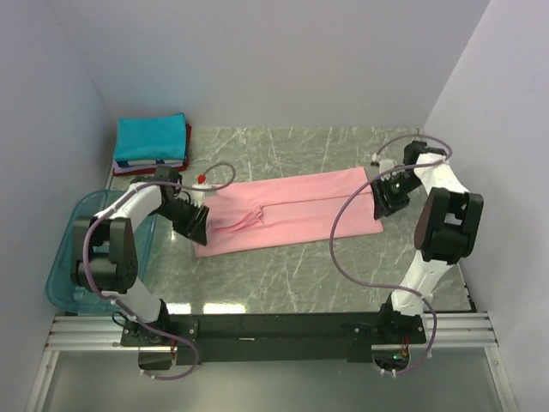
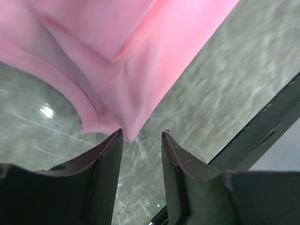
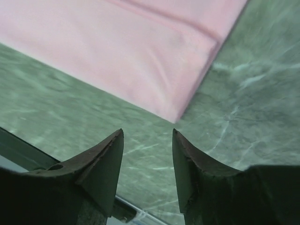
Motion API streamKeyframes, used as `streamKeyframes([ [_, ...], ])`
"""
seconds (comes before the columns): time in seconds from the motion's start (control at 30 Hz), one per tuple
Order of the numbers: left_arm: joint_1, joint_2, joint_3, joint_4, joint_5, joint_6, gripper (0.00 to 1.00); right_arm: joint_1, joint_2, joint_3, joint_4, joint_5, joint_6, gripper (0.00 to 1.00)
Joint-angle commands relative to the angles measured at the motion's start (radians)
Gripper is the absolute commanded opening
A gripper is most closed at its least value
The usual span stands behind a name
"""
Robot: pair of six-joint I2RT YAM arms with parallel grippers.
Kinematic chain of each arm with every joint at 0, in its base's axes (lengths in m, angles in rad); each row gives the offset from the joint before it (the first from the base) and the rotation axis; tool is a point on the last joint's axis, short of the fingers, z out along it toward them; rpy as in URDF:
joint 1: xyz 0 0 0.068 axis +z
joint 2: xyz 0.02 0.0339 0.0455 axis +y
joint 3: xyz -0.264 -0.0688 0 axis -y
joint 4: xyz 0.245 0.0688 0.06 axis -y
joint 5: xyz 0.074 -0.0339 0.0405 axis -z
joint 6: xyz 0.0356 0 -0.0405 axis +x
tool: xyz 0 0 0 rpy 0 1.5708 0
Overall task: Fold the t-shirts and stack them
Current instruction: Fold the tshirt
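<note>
So the green marble desk (image 1: 283,283) has the pink t-shirt (image 1: 292,210) lying dead centre, folded into a long strip running 9 to 3 o'clock. The blue bin (image 1: 64,283) sits out at 8 o'clock. The folded teal t-shirt (image 1: 151,137) tops a stack at 10 o'clock. The left end effector (image 2: 140,136) is at the strip's 9 o'clock end, jaws parted, gripping nothing, cloth corner right at its tips. The right end effector (image 3: 147,133) is at the 3 o'clock end, also spread open and empty.
</note>
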Motion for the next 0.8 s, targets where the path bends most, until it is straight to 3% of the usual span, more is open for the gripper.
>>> streamKeyframes([
  [0.0,0.003,-0.077,0.089,0.008,0.121,-0.021,0.44,0.036,-0.141,0.102,-0.071,-0.182,0.031,0.52],
  [0.13,-0.001,-0.082,0.088,0.113,0.178,-0.116,0.47,0.134,-0.169,0.117,-0.014,-0.363,0.138,0.46],
  [0.2,-0.007,-0.063,0.086,0.162,0.168,-0.171,0.47,0.237,-0.163,0.122,0.059,-0.394,0.228,0.41],
  [0.43,-0.012,0.024,0.086,0.234,0.121,-0.273,0.48,0.472,-0.069,0.156,0.299,-0.455,0.463,0.39],
  [0.77,-0.046,0.138,0.103,0.259,0.043,-0.324,0.46,0.552,0.026,0.160,0.428,-0.475,0.577,0.36],
])
